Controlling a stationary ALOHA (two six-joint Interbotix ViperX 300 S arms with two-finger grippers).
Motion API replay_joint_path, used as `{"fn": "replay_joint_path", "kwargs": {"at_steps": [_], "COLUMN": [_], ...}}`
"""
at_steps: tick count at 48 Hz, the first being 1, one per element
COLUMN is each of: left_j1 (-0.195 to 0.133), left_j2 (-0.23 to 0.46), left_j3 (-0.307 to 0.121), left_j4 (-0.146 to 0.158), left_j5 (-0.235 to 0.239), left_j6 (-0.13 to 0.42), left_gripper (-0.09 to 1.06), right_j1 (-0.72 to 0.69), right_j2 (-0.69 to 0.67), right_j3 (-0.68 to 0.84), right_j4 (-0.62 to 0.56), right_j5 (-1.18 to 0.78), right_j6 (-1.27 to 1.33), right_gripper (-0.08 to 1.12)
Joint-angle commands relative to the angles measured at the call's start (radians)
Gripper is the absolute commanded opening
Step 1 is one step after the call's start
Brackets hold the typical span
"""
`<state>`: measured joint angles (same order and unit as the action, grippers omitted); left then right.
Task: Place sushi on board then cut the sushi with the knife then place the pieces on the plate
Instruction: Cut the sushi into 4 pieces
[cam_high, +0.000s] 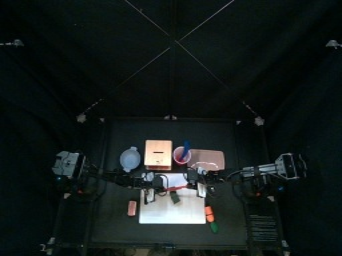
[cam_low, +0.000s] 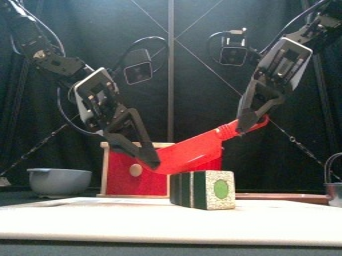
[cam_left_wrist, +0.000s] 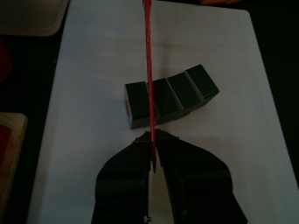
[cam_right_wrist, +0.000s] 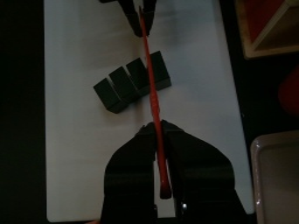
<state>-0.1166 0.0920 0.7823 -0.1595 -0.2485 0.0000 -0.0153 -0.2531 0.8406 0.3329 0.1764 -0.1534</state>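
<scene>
I see the sushi (cam_low: 203, 189) end-on only from the front; wrist views show left pincer (cam_left_wrist: 149, 134) and right pincer (cam_right_wrist: 156, 130) clamping the knife (cam_low: 201, 149) across its length.

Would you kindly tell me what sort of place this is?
Probably a robot test booth: black curtains behind, left pincer and right pincer holding a red toy knife over a toy sushi roll.

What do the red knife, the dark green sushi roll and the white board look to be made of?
Red toy knife: likely hard plastic; a flat, even-coloured blade, thin edge-on in the wrist views.
Dark green toy sushi roll: probably painted wood or plastic; squared matte blocks with clean seams.
White cutting board: smooth, flat, uniform, probably plastic; can't be sure.
</scene>
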Motion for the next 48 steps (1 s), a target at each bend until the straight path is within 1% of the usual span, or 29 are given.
{"fn": "replay_joint_path", "kwargs": {"at_steps": [1, 23, 48], "left_j1": [-0.003, -0.02, -0.026], "left_j2": [-0.012, -0.025, -0.04], "left_j3": [-0.034, -0.034, -0.029], "left_j4": [-0.002, -0.005, -0.011], "left_j5": [0.005, 0.008, 0.008], "left_j6": [-0.002, -0.002, -0.002], "left_gripper": [0.51, 0.51, 0.51], "right_j1": [-0.011, -0.003, 0.006], "right_j2": [-0.009, -0.009, -0.011], "right_j3": [-0.025, -0.021, -0.025], "right_j4": [0.003, 0.018, 0.02], "right_j5": [-0.003, -0.005, -0.003], "right_j6": [0.003, 0.005, 0.005], "right_gripper": [0.35, 0.35, 0.35]}}
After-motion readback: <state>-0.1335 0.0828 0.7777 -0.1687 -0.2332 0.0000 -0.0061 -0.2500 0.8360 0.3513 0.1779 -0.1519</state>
